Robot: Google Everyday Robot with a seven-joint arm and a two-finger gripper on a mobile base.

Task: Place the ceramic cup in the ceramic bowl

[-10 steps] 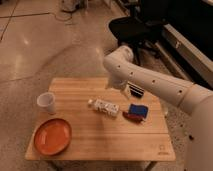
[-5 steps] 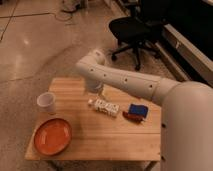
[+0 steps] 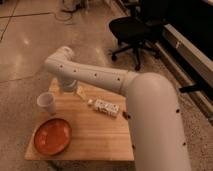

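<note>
The ceramic cup (image 3: 46,102) is a small plain white tumbler standing upright near the far left edge of the wooden table (image 3: 95,140). The ceramic bowl (image 3: 51,136), a shallow orange-red dish, lies empty at the front left, just in front of the cup. My white arm (image 3: 100,77) reaches from the lower right across the table. The gripper (image 3: 74,89) hangs below the bent joint, just right of the cup and a little behind it, not touching it.
A white patterned bottle (image 3: 106,106) lies on its side mid-table, right of the gripper. A black office chair (image 3: 132,27) stands on the floor behind the table. My arm hides the table's right part.
My arm has swung left across the table, from above the bottle to beside the cup. The cup, bowl and bottle have not moved.
</note>
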